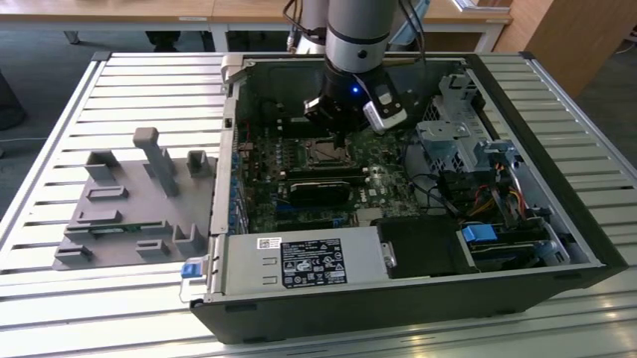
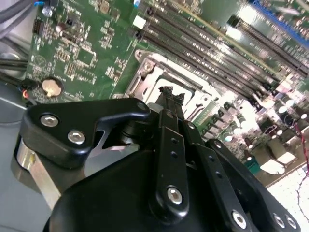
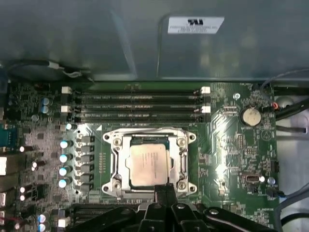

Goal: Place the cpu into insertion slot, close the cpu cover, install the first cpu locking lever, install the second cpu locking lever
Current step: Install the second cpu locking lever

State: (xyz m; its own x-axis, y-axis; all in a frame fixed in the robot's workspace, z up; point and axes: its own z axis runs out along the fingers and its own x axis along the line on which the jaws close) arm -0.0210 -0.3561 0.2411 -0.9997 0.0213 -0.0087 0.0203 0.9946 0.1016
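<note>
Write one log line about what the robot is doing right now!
gripper: shut, at socket edge | silver-grey square cpu: seated in metal-rimmed insertion slot | silvery frame cpu cover: down around chip | locking levers: cannot tell

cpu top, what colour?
Pale silver-grey metal; the cpu shows best in the first wrist view, sitting in the insertion slot.

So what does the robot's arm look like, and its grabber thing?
The arm is a round silver-grey tube with dark cables running down beside it and a small blue light glowing near its black wrist. The gripper is black, built from flat jointed bars fastened with shiny silver screws, narrowing to thin dark fingertips.
</note>
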